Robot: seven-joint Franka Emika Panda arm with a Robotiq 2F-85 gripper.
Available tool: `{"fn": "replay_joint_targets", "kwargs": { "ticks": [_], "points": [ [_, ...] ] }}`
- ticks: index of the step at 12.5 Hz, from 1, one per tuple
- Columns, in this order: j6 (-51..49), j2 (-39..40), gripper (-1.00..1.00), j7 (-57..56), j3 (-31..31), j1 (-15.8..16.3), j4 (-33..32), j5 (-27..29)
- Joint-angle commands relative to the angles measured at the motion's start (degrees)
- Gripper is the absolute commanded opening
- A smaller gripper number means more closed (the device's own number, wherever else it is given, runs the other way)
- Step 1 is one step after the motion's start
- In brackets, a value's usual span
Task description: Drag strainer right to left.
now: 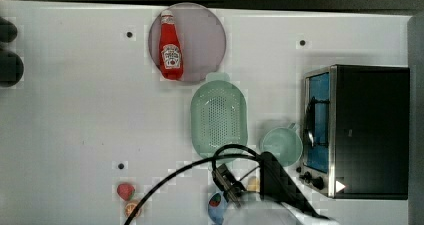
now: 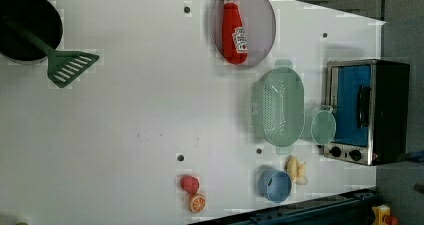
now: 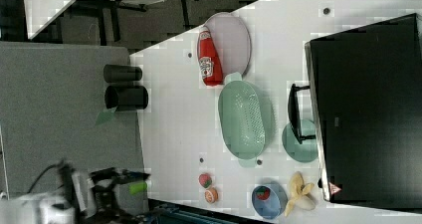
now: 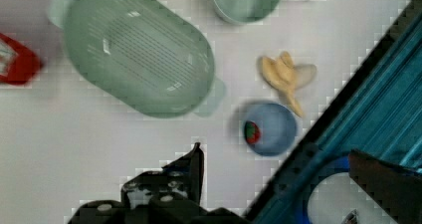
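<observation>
The strainer (image 1: 219,117) (image 2: 280,110) (image 3: 244,119) (image 4: 139,50) is a pale mint-green oval with a grid of holes. It lies flat on the white table between the greyish-purple plate (image 1: 202,40) and the round mint mug (image 1: 281,146). My gripper (image 1: 227,177) hangs above the table near the top view's bottom edge, just past the strainer's lower end tab and apart from it. It is open and holds nothing. Both dark fingers show in the wrist view.
A ketchup bottle (image 1: 170,47) lies on the plate. A toaster oven (image 1: 365,130) stands beside the mug. A blue bowl (image 2: 275,185), a banana (image 2: 296,169), a toy strawberry (image 1: 125,190) and an orange (image 1: 131,208) sit near the front edge. A green spatula (image 2: 70,67) lies far off.
</observation>
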Motion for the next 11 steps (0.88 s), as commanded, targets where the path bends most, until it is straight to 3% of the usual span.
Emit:
{"fn": "replay_joint_targets", "kwargs": {
  "ticks": [1,7,11],
  "points": [
    [5.7,3.8,1.0,3.2,-0.1,-0.1,-1.8,0.4],
    [29.9,17.1,1.0,13.9,-0.1,-0.1,-12.5,0.5],
    [47.5,30.5,1.0,20.4,0.0,0.0,-14.8,0.5]
  ]
}}
